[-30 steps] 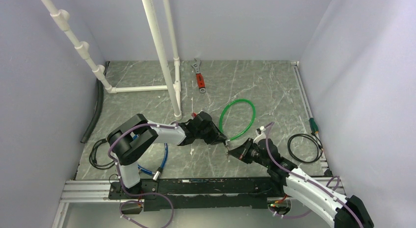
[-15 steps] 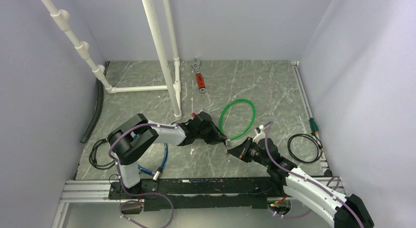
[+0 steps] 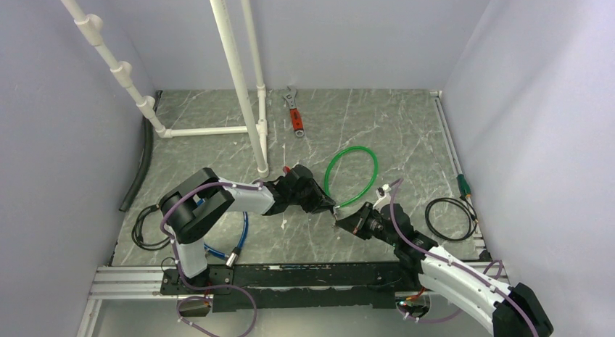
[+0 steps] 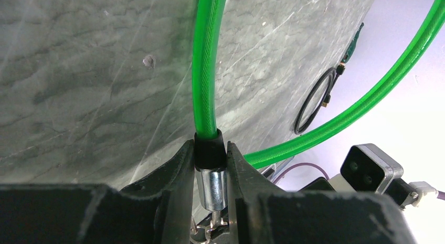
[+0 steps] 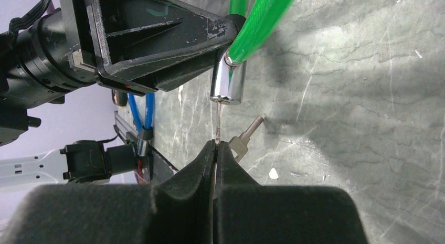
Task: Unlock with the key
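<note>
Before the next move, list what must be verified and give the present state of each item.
1. Left gripper clamped on the lock cylinder: ok.
2. Right gripper pinching the key: ok.
3. Key blade pointing at the cylinder's end face: ok, the tip reaches it.
4. Tip inside the keyhole: cannot tell.
5. Key fully seated: not ok, most of the blade is outside.
6. Second key apart from the cylinder: ok.

Pale lavender walls (image 3: 362, 32) enclose a grey-green marbled tabletop (image 3: 391, 127) with white pipes (image 3: 232, 61).
</note>
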Available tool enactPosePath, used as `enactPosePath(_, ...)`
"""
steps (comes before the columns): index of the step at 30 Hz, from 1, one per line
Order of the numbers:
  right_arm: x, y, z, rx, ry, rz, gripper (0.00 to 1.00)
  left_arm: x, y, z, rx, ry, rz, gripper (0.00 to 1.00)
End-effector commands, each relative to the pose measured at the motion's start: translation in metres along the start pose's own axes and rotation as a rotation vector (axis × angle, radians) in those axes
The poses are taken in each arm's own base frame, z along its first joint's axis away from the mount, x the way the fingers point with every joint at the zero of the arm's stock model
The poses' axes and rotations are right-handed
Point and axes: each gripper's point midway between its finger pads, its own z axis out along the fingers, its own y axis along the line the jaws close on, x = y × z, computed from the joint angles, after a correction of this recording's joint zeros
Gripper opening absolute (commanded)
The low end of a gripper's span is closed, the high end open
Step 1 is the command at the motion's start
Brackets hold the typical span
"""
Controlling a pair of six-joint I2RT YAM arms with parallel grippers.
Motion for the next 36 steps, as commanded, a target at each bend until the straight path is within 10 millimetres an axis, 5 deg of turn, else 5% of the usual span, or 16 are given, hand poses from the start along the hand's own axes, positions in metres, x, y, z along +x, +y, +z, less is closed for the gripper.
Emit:
enactPosePath(1,-0.021,0.029,0.001,-0.088,-0.075,-0.012,0.0,0.005,-0.016,-0.002,0.068,0.026,-0.008,0.0)
enactPosePath(36,-0.037,0.014,0.003,-0.006,-0.166,0.084,0.0,0.009,-0.015,-0.002,0.079,0.032,-0.021,0.0)
